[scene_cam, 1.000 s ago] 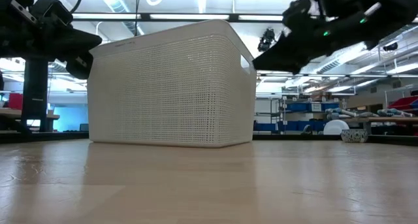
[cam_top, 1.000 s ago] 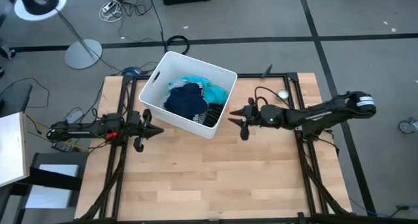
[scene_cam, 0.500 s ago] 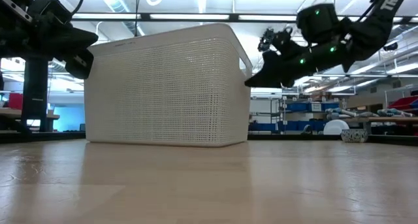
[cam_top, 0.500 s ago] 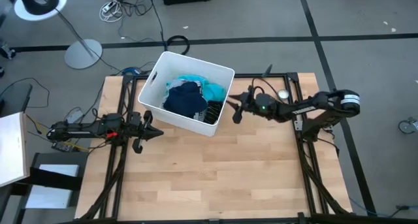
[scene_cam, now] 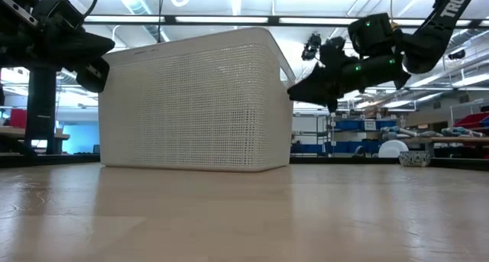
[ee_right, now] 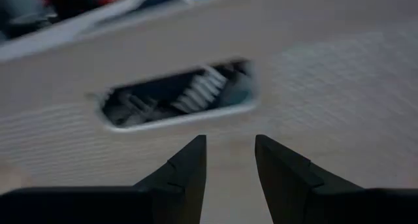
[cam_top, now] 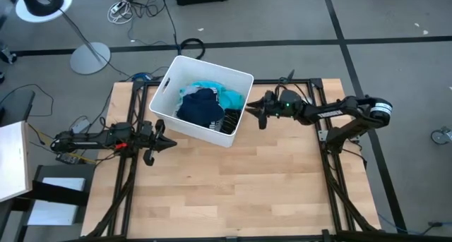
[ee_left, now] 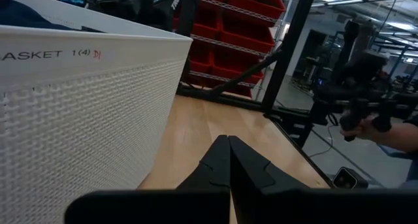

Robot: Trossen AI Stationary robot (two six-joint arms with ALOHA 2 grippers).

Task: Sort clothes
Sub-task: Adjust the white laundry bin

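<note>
The tabletop (cam_top: 233, 185) was a pale slab of jointed wooden strips, smooth and bare across its near half, framed by black metal rails. Near its far-left corner stood the white bin (cam_top: 161, 104), a rounded rectangular plastic tub set at a slant to the edges; in the low view its wall (scene_cam: 191, 101) showed a fine woven-mesh texture under a smooth rim, and the right wrist view showed a slot handle cut into its side.

Inside the tub the clothes (cam_top: 208, 106) lay in a soft crumpled heap: a dark navy garment (cam_top: 201, 109) on top in the middle, a teal shirt (cam_top: 226, 95) bunched toward the far side, and a striped dark-and-white fold against the wall nearest the right arm. Grey fabric showed only faintly at the far-left inner edge.

The right gripper (cam_top: 258, 113) hung above the tabletop just beside the bin's right wall, level with the handle slot; its two tapered dark fingers (ee_right: 186, 172) stood apart with a clear gap, holding nothing.

The left gripper (cam_top: 166, 143) waited near the left edge of the tabletop, by the bin's near-left corner, its wedge-shaped fingers (ee_left: 219, 168) pressed together on nothing.
</note>
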